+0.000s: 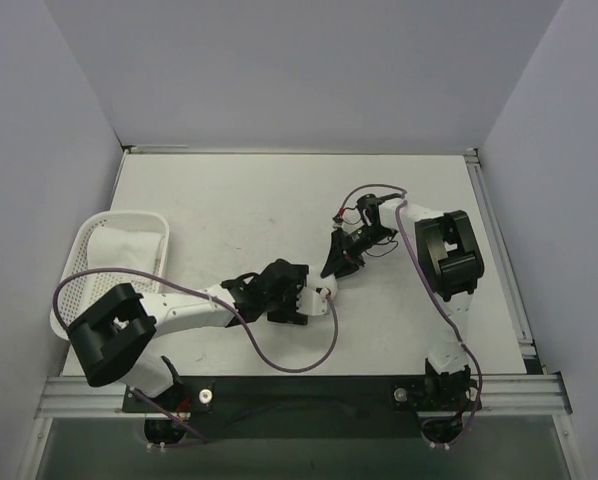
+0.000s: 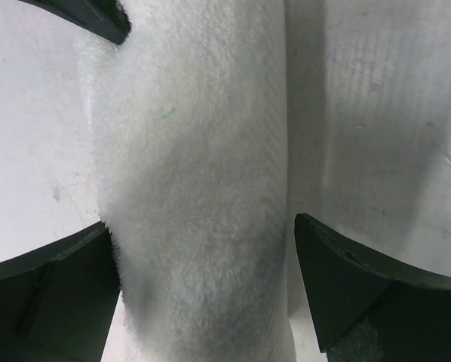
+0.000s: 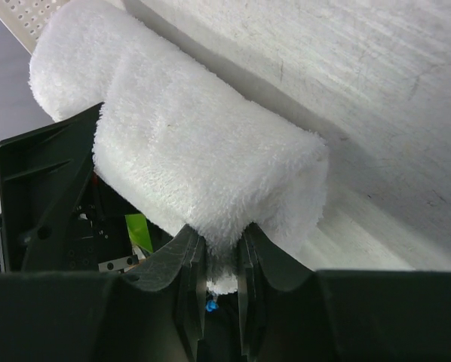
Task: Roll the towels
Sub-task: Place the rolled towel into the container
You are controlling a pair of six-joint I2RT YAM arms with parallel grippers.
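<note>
A white rolled towel (image 3: 203, 158) lies on the table, mostly hidden under the two grippers in the top view (image 1: 324, 293). My right gripper (image 3: 222, 245) is shut, pinching a fold of towel at the roll's near end; in the top view it is at the table's middle (image 1: 337, 262). My left gripper (image 2: 200, 222) is open and straddles the roll (image 2: 195, 188): its left finger touches the towel, its right finger stands just off it. It is just left of the right gripper in the top view (image 1: 291, 298).
A white perforated basket (image 1: 79, 290) stands at the table's left edge with a flat white towel (image 1: 124, 250) in it. Its corner shows in the right wrist view (image 3: 22, 15). Purple cables loop over the table by both arms.
</note>
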